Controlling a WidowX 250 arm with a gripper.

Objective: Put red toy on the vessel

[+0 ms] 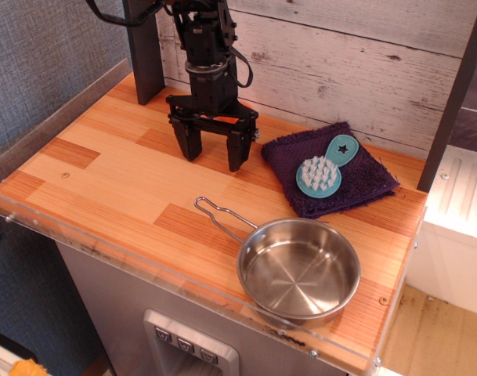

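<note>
The gripper (214,149) hangs wide open; no red toy shows in it. The vessel (298,270) sits below right. Find the toy first, then squeeze gently

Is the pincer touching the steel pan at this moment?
Apart. The single view shows the pincer near the back wall, with bare wooden counter between it and the pan.
</note>
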